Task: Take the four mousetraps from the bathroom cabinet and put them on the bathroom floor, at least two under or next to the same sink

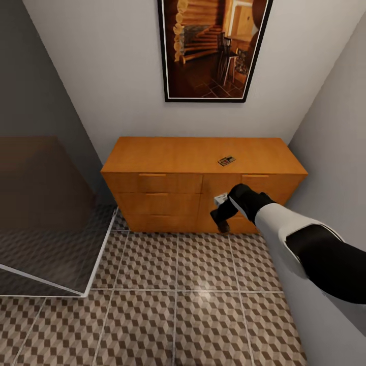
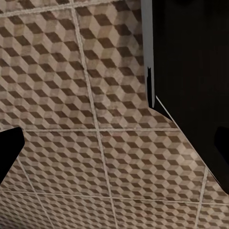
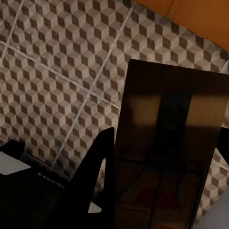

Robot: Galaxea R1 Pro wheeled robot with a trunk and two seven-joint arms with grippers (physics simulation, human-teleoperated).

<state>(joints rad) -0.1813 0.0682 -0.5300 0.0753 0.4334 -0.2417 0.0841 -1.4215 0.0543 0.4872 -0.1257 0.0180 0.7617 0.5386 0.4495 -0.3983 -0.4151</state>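
One mousetrap (image 1: 226, 160) lies on the flat top of the orange-brown cabinet (image 1: 168, 190), toward its right end. My right gripper (image 1: 222, 222) hangs fingers-down in front of the cabinet's right drawer column, above the cube-patterned bathroom floor (image 1: 178, 305). In the right wrist view another mousetrap (image 3: 167, 119), a brown board with dark wire and a red spot, sits between the fingers of the right gripper (image 3: 162, 191), which is shut on it. The left gripper (image 2: 114, 157) is open over the floor tiles (image 2: 86, 95), with nothing between its fingers. The sink is out of view.
A framed picture (image 1: 213, 48) hangs on the wall above the cabinet. A slanted glass panel (image 1: 51, 229) with a white edge stands at the left. A grey wall (image 1: 335, 152) closes the right side. A dark body (image 2: 191, 71) lies beside the left gripper.
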